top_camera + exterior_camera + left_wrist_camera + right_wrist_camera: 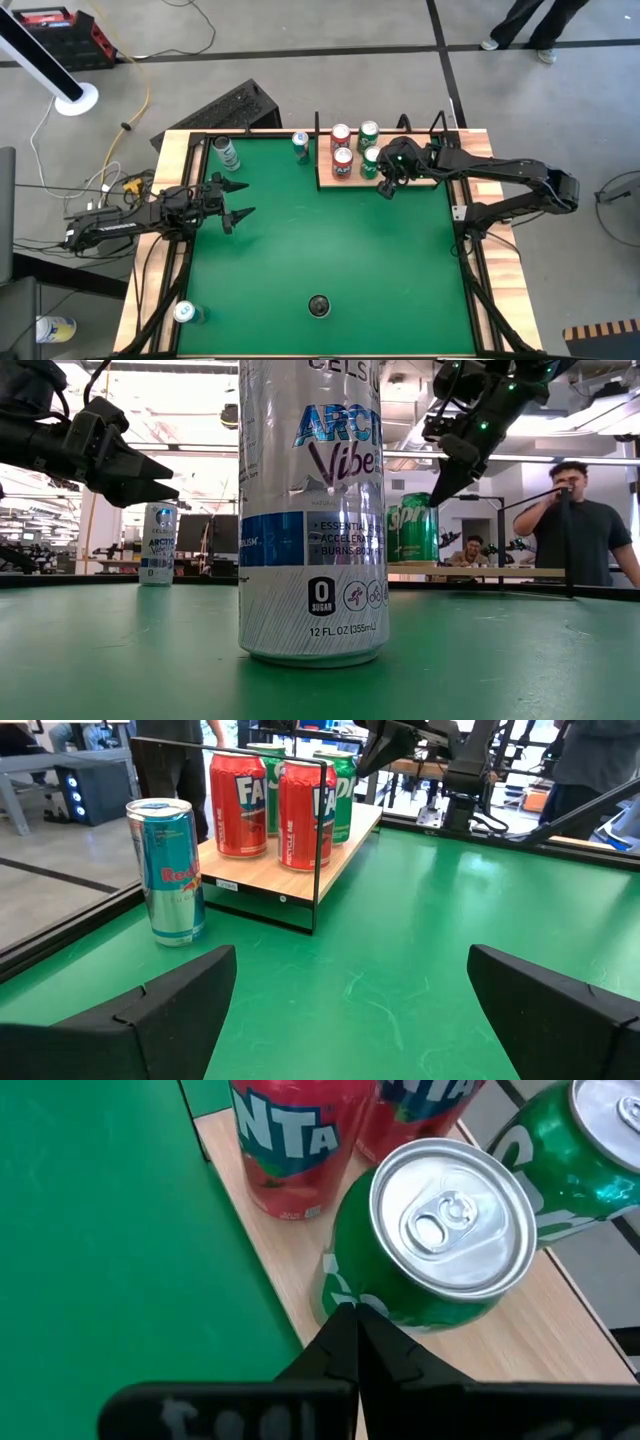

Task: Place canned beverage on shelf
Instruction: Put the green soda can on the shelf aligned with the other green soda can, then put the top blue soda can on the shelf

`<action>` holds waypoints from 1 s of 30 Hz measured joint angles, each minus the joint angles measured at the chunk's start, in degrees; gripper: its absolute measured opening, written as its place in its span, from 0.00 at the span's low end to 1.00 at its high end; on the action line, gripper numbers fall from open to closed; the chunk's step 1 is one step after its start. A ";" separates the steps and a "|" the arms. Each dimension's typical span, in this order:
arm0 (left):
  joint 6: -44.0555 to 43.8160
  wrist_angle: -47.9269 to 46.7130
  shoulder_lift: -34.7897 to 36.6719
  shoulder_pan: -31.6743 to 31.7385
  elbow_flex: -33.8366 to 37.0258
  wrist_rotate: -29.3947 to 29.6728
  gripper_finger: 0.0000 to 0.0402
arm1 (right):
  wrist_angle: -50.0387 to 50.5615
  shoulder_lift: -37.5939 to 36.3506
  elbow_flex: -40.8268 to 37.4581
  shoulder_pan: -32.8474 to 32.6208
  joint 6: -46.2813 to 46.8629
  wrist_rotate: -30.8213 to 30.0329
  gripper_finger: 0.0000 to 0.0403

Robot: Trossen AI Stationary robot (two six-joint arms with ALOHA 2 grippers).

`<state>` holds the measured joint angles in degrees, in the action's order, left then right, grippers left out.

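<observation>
Now, green can [430,1250]: upright on shelf [520,1350], long axis vertical, just beyond right claw [355,1330].
Right claw: fingers together, empty.

We've got four views here. The overhead one looks straight down on the whole table [330,250]. The low one sits at tabletop height, nearly up against a tall silver can [312,510], facing the far edge. The left wrist one looks across the green top at the shelf [300,870]. The right wrist one peers down close on that same shelf [500,1350], also visible from overhead.
</observation>
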<state>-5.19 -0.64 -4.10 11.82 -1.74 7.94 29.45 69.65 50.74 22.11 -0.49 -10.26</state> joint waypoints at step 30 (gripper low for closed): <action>2.83 2.01 -0.02 0.01 0.10 1.07 0.95 | -9.47 -0.79 -0.02 -30.76 6.06 -3.63 0.05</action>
<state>-2.36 1.37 -4.12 11.83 -1.64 9.01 19.98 68.86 50.72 -8.65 5.56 -13.89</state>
